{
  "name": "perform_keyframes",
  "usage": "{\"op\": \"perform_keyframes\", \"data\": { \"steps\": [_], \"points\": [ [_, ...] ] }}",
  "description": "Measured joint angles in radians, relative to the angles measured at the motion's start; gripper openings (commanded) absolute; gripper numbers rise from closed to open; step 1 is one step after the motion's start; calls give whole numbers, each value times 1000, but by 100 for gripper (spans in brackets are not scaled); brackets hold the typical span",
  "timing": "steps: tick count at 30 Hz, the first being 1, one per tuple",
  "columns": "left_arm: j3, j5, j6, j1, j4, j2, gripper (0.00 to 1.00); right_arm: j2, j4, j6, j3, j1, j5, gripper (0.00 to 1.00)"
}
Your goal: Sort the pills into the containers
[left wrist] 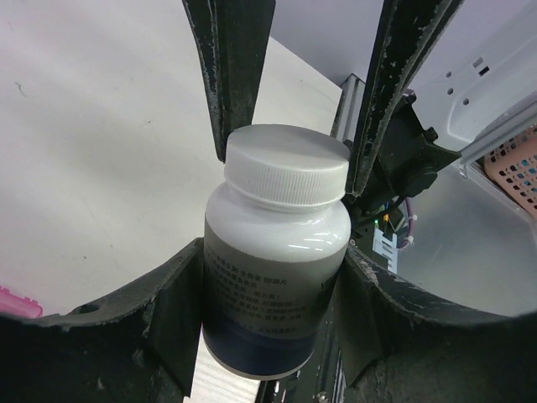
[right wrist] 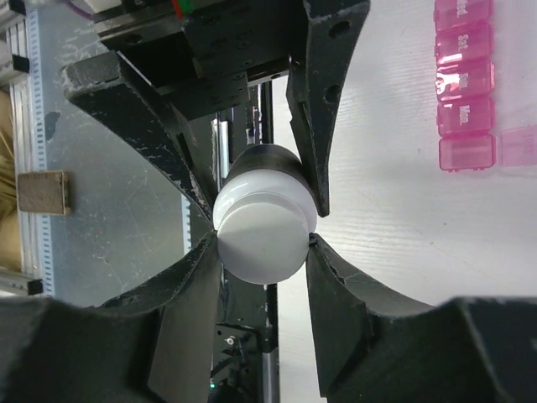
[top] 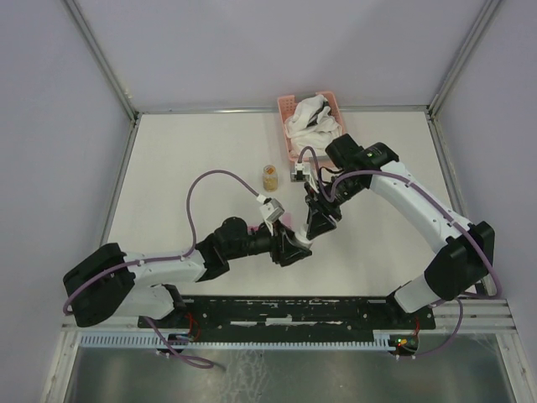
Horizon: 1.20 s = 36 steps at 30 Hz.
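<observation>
A white pill bottle (left wrist: 275,252) with a white screw cap (left wrist: 287,166) is held in the air between both grippers. My left gripper (left wrist: 275,285) is shut on the bottle's body. My right gripper (right wrist: 264,239) is shut on the cap (right wrist: 262,235), its fingers (left wrist: 228,92) coming in from the far side. In the top view the two grippers meet mid-table, left (top: 294,248) and right (top: 319,220). The magenta-pink pill-box strip (right wrist: 463,84) lies on the table beside them, one lid looking flipped open. Its end shows in the left wrist view (left wrist: 17,302). No loose pills show.
A small amber bottle (top: 270,176) stands on the table behind the grippers. A pink lattice basket (top: 290,107) with white cloths sits at the back edge, also in the left wrist view (left wrist: 516,168). A black rail (top: 294,311) runs along the near edge.
</observation>
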Motion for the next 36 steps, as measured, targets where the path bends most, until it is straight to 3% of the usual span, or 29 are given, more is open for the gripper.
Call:
{"op": "perform_keyframes", "data": {
  "steps": [6,13,17,20,21,23,27,31,36],
  "points": [
    [0,68,18,0,-20,-23,3,5,-88,-192,10,2,-41,1],
    [7,153,59,-1,-84,-71,3,19,-262,-624,26,16,-94,1],
    [18,206,67,-1,-109,-48,3,-21,-253,-772,-47,25,-98,1],
    [25,237,68,-3,-108,-20,3,-89,-185,-776,-117,35,-74,1],
    [26,240,68,-3,-108,-14,3,-117,-154,-765,-140,38,-64,5],
    [29,243,69,-4,-106,-14,3,-165,-109,-743,-169,43,-47,22],
    [31,223,88,-5,-101,-24,3,-207,-60,-675,-180,46,-25,71],
    [19,149,91,-5,-114,-45,3,-207,-43,-558,-173,46,-4,98],
    [-33,10,113,-17,-135,-117,3,-201,-40,-369,-76,46,-5,100]
  ]
}}
